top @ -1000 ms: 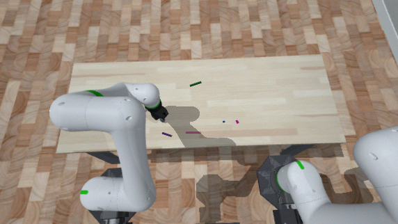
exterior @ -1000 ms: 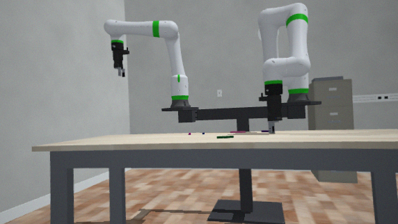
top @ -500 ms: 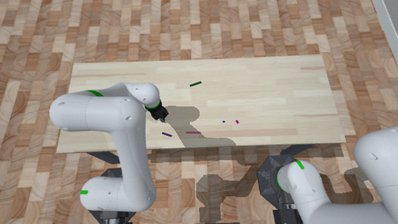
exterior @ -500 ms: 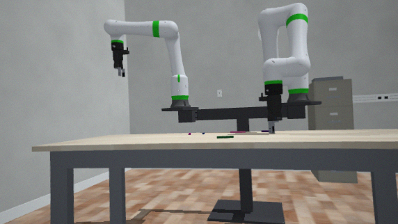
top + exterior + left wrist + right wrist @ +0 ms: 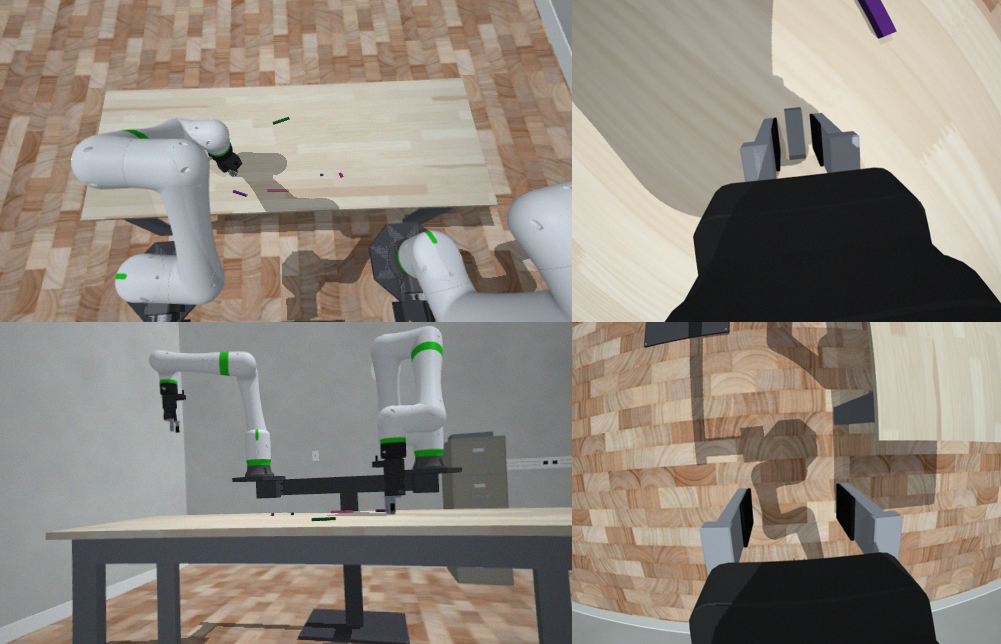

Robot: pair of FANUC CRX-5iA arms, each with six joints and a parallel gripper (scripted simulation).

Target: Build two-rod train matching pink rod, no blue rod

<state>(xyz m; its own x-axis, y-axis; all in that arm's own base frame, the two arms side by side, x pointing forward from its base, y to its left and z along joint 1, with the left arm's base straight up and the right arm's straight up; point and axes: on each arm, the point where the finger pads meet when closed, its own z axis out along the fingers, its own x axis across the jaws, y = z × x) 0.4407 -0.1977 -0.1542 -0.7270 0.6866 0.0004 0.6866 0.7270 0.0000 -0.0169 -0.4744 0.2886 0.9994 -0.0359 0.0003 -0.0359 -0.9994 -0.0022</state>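
Well, nearest is the grey rod [image 5: 795,133], which seems to lie flat on the counter [image 5: 380,120] [image 5: 250,534] [image 5: 918,103] [image 5: 904,391] between the fingers of the left hand [image 5: 233,173] [image 5: 390,511] [image 5: 795,133]; that hand stands partway open, a gap on either side, holding nothing. The rod looks light and stiff, unlikely to break, but smooth enough to skid or twist if one finger brushes it first. Its long sides, at mid-length, would be the place to pinch, leaving both ends free to butt against a neighbour

Just beyond, the purple rod [image 5: 240,193] [image 5: 380,510] [image 5: 878,17] lies askew and apart from it; grey and purple together should match the pink rod [image 5: 278,190] [image 5: 342,511], farther along. Being longer, the purple would swing more if gripped off-centre, so take it across the middle, squarely and low. Farthest off, the right hand [image 5: 174,428] [image 5: 794,503] hangs wide and empty, high up
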